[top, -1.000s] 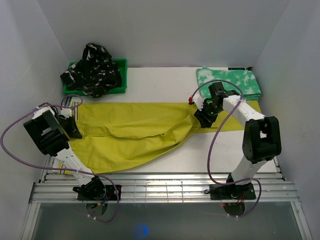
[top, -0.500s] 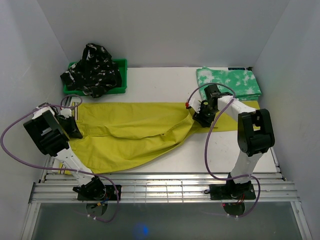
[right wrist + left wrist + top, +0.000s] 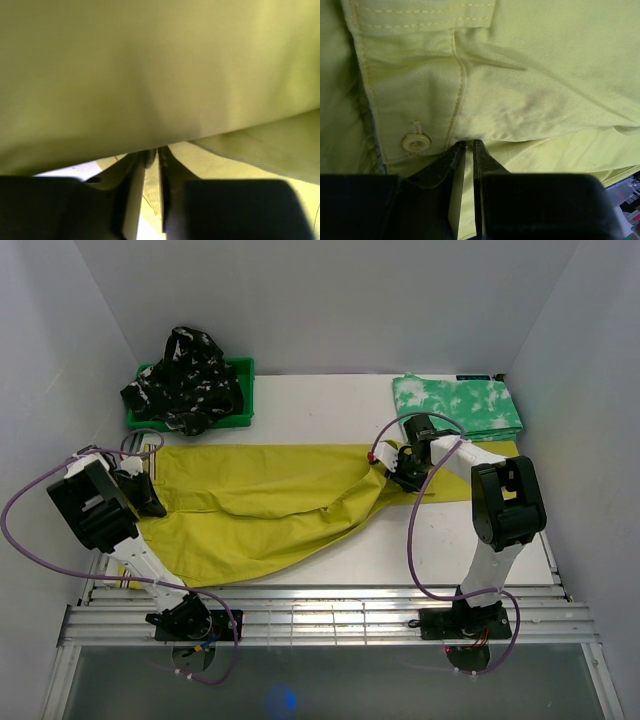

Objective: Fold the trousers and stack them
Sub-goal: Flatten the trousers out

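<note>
The mustard-yellow trousers point(image 3: 260, 505) lie spread across the table, waist at the left, legs running right. My left gripper point(image 3: 148, 492) is shut on the waistband beside a pale button point(image 3: 416, 142); the cloth point(image 3: 530, 85) fills the left wrist view. My right gripper point(image 3: 397, 468) is shut on the yellow leg cloth point(image 3: 150, 70), which drapes over its fingertips point(image 3: 165, 165). The green-and-white mottled trousers point(image 3: 458, 405) lie folded at the back right. The black patterned trousers point(image 3: 185, 380) are heaped in the green bin point(image 3: 244, 390).
White walls close in the table on three sides. A strip of yellow leg point(image 3: 455, 485) lies flat beyond the right gripper. The metal rail point(image 3: 330, 615) runs along the near edge. Purple cables point(image 3: 415, 540) loop from both arms.
My right gripper has lowered onto the leg, closing on the yellow cloth. The left gripper and waistband have not moved.
</note>
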You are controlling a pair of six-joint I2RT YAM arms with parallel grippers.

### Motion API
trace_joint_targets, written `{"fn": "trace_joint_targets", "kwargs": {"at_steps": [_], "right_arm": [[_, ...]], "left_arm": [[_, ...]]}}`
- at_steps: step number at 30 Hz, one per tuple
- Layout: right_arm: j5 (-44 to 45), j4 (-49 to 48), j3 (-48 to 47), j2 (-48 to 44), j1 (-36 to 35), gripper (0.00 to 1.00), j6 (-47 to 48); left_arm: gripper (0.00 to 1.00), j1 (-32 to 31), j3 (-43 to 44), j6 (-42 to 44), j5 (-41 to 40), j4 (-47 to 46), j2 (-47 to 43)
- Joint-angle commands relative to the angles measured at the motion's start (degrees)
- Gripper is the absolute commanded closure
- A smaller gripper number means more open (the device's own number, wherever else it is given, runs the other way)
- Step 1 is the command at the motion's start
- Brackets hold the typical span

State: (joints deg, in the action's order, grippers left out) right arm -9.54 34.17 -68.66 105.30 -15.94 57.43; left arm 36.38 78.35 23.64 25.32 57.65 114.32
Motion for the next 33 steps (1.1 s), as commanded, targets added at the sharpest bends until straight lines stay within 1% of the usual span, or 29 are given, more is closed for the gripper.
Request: {"fn": "trace_joint_targets", "kwargs": {"at_steps": [1,4,9,11,13,14,15,16,17,18,20,21,23,24,26,27,30,33], "right_arm": [[2.7,-2.7,-0.4,-1.4,-0.1,0.82,-0.6],[2.5,0.3,-1.9,-4.1,0.6,0.92,-0.5],[0.3,5.9,-4.5,-8.8,3.1,0.92,-1.4],[-0.9,7.2,-7.1,-9.8,4.5,0.92,-3.5],[-2.4,11.5,-9.8,-10.5,7.6,0.92,-5.3],[-4.2,13.4,-13.0,-10.5,8.8,0.92,-7.3],[-5.3,15.6,-14.4,-10.4,11.5,0.92,-8.1],[-6.2,20.0,-15.5,-10.5,13.1,0.92,-8.8],[-7.6,21.7,-16.6,-10.7,14.8,0.92,-10.1],[-8.2,23.2,-16.6,-11.6,19.0,0.92,-10.4],[-8.5,26.6,-15.8,-12.8,23.0,0.92,-10.5],[-8.4,27.3,-14.6,-14.1,27.3,0.92,-10.2],[-8.0,30.2,-13.7,-15.3,31.8,0.92,-9.2],[-7.6,31.2,-12.9,-16.3,35.9,0.92,-7.3],[-5.9,32.4,-12.0,-17.3,39.7,0.92,-5.6],[-5.1,33.2,-11.6,-18.2,43.1,0.92,-4.5],[-1.4,33.3,-9.2,-19.7,48.4,0.92,-0.7],[2.4,32.5,-5.3,-20.7,51.3,0.92,2.6]], "left_arm": [[0.77,0.1,-0.1,0.6,-2.0,-3.9,0.1],[0.79,0.1,-0.4,0.7,-4.9,-4.6,0.7],[0.84,0.1,-0.5,1.1,-7.3,-5.2,1.5],[0.86,0.1,-0.8,1.2,-7.9,-5.5,1.8],[0.89,0.1,-1.0,1.8,-9.0,-5.8,1.9],[0.90,0.1,-1.4,2.1,-9.2,-5.9,1.9],[0.92,0.1,-1.4,2.5,-9.6,-6.1,1.8],[0.93,0.1,-1.6,3.1,-9.9,-6.4,1.7],[0.94,0.1,-1.7,3.4,-10.5,-6.8,1.6],[0.95,0.1,-2.0,3.7,-10.7,-7.1,1.4],[0.99,0.1,-2.1,4.7,-11.4,-7.8,1.3],[1.00,0.1,-2.0,4.9,-11.7,-8.2,1.3],[1.00,0.1,-1.7,5.5,-12.0,-8.8,1.6],[1.00,0.1,-1.5,5.7,-12.3,-9.1,1.8],[1.00,0.0,-0.6,6.1,-12.5,-9.4,2.7],[1.00,0.1,0.0,6.3,-12.6,-9.4,3.1],[1.00,0.1,2.2,6.6,-13.1,-9.9,4.8],[1.00,0.1,4.5,6.4,-13.3,-10.8,5.8]]}}
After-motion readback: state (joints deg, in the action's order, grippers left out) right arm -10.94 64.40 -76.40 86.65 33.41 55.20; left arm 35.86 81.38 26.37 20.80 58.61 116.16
